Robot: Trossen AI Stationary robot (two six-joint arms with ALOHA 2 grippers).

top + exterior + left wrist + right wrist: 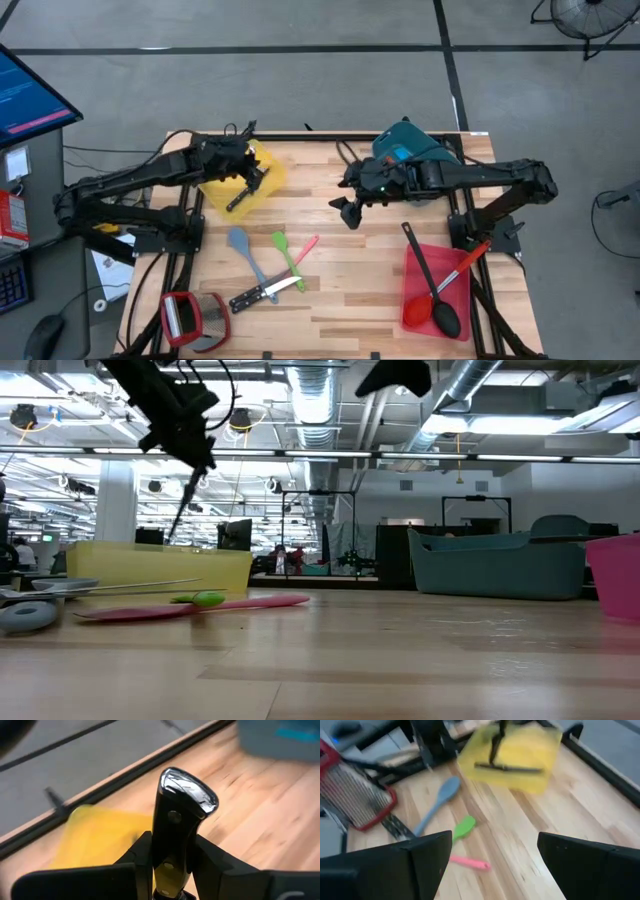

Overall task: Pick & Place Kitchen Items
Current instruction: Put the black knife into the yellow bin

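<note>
You've got the black-handled knife (175,845) pinched in the left end effector (243,188), fingers (212,865) closed snug on the handle, blade hanging down over the yellow bin (268,175). Lower it well inside the bin before letting go so it doesn't bounce out. Farther off from the bin, the right end effector (349,212) hovers above the surface (370,280), wide open and empty.
</note>
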